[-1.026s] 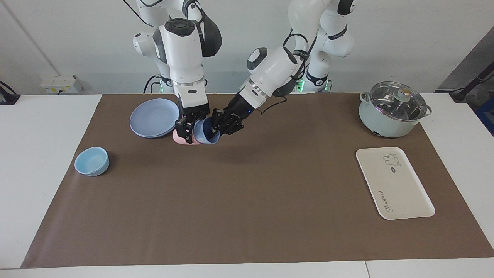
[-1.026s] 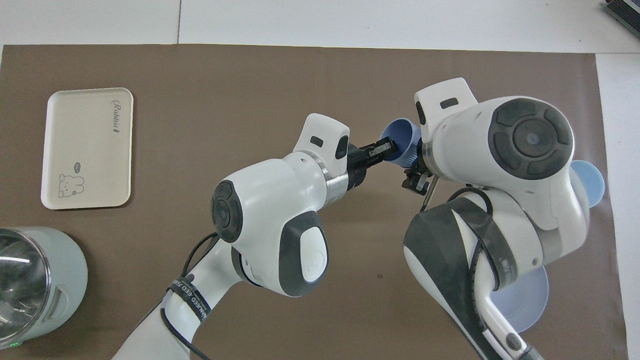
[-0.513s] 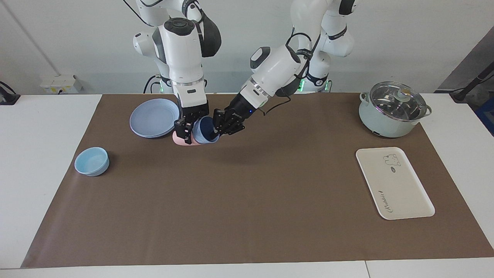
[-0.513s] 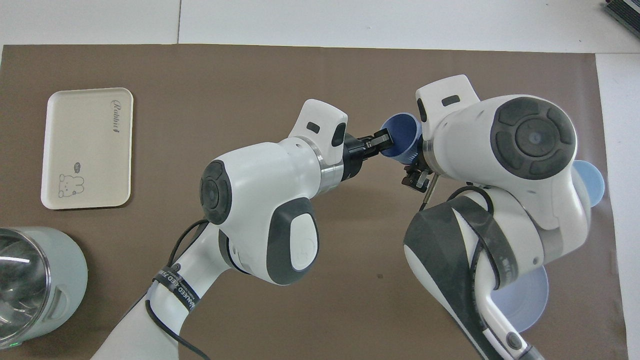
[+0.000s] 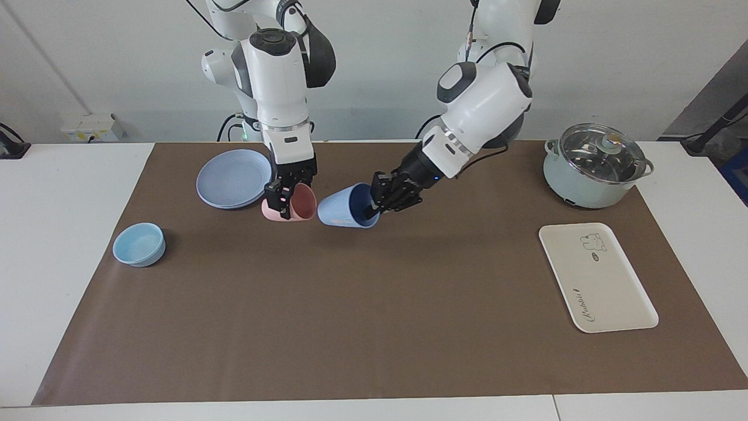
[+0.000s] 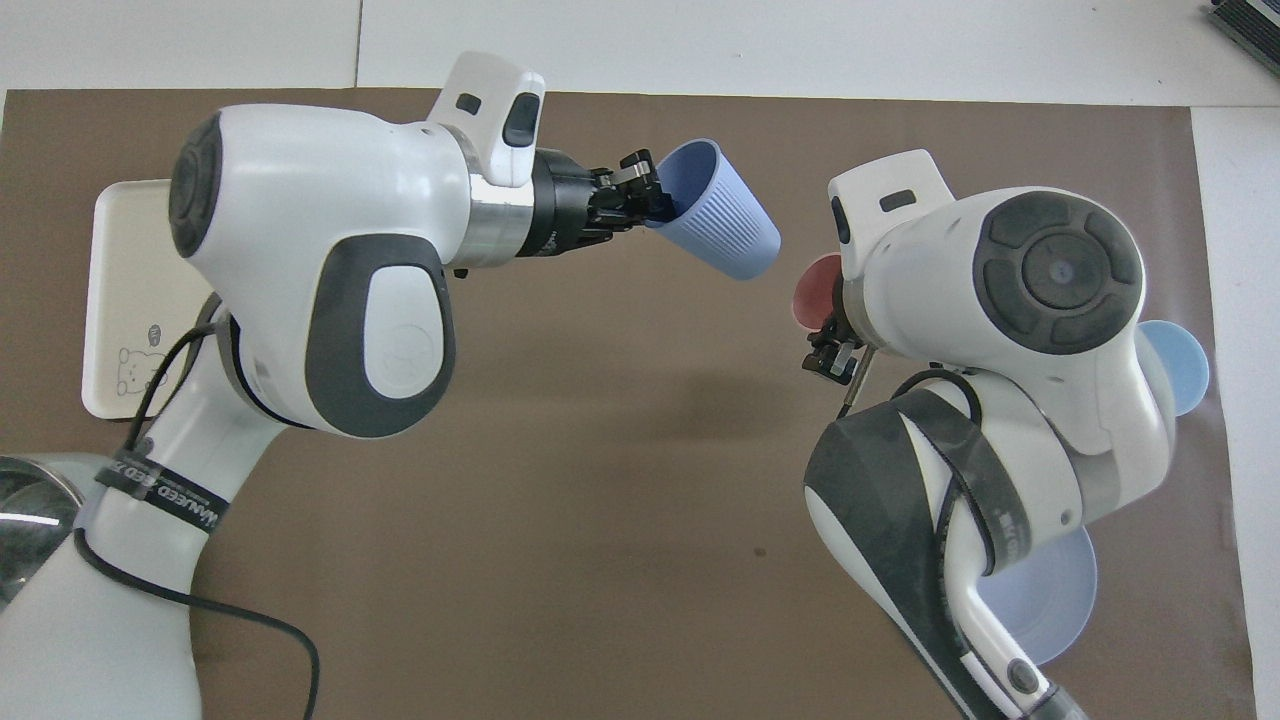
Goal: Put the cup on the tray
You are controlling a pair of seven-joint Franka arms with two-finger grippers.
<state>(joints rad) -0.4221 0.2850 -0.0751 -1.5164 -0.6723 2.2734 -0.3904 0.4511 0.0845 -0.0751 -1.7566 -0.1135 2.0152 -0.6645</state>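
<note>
My left gripper [image 5: 376,206] is shut on the rim of the periwinkle-blue cup [image 5: 343,212], one finger inside its mouth. It holds the cup tilted on its side, high above the brown mat; the cup also shows in the overhead view [image 6: 720,228]. My right gripper [image 5: 282,202] holds a pink cup [image 5: 296,204] on its side beside the blue plate. The two cups are apart. The cream tray [image 5: 596,278] with the bear drawing lies toward the left arm's end of the table; in the overhead view my left arm covers part of the tray [image 6: 105,300].
A round blue plate [image 5: 234,178] lies next to the pink cup, nearer to the robots. A light-blue bowl [image 5: 139,244] sits at the right arm's end of the mat. A pale green pot [image 5: 596,166] with a glass lid stands nearer to the robots than the tray.
The blue cup was nested in the pink cup; my left gripper has pulled it out and carried it toward the left arm's end. My right gripper still holds the pink cup in place.
</note>
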